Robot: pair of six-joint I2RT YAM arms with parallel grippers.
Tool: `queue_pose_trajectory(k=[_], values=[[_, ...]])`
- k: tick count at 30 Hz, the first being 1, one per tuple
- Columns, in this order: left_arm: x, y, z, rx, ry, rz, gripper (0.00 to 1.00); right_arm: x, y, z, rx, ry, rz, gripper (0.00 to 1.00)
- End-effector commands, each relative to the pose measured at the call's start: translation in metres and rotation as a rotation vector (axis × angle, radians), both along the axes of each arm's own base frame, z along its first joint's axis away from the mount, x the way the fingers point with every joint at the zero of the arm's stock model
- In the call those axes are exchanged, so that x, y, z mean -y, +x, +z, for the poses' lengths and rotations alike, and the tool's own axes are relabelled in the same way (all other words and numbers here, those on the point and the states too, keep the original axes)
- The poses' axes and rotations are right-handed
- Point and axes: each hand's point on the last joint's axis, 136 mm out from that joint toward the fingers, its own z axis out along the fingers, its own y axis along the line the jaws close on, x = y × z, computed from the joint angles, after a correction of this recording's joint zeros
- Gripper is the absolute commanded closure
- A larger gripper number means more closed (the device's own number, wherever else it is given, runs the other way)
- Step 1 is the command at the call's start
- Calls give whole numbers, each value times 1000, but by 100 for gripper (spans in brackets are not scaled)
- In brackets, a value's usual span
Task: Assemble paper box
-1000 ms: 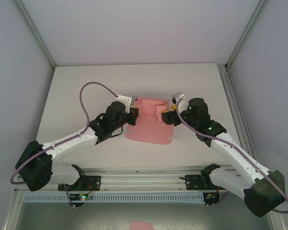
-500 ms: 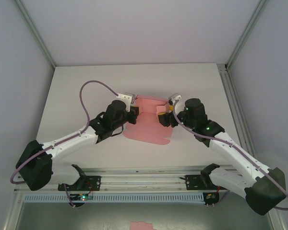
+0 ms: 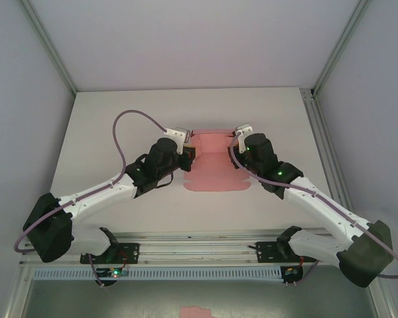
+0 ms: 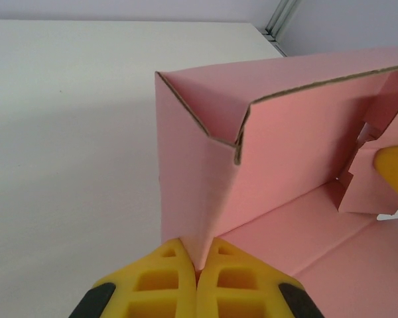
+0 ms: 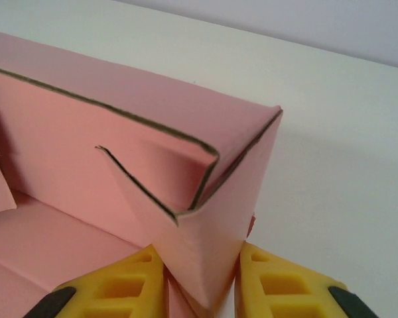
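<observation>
The paper box [image 3: 215,171] is pink card lying mid-table between both arms, with its back wall and two side walls folded up. My left gripper [image 3: 191,156] is at its left end. In the left wrist view the left gripper [image 4: 198,262] is shut on the bottom edge of the upright left wall of the box [image 4: 298,152]. My right gripper [image 3: 236,150] is at the right end. In the right wrist view the right gripper [image 5: 202,281] has its yellow fingers pressed on either side of the doubled right wall of the box [image 5: 86,152].
The white table [image 3: 119,119] has free room behind and beside the box. Metal frame posts [image 3: 331,59] rise at the back corners. An aluminium rail [image 3: 199,255] runs along the near edge. A small pink scrap [image 3: 196,311] lies below the table.
My right gripper has moved a little farther back onto the box's right wall and closed on it. The box now sits squarer, its right side flap folded up. The left gripper kept its grip.
</observation>
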Motion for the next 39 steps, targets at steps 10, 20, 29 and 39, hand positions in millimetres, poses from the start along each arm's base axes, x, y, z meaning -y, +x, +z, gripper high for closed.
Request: queue_pose_trajectory(k=[10,20,29,39], values=[[5,-1,25,40,-20,9,100,76,16,8,74,-207,-402,100],[-1,3,34,36,28,161,100,125,23,34,183,-554,-719,100],[-17,17,21,-49,34,366,100,139,17,69,307,-627,-931,100],[3,19,23,-48,-4,291,100,15,25,82,415,193,-73,75]])
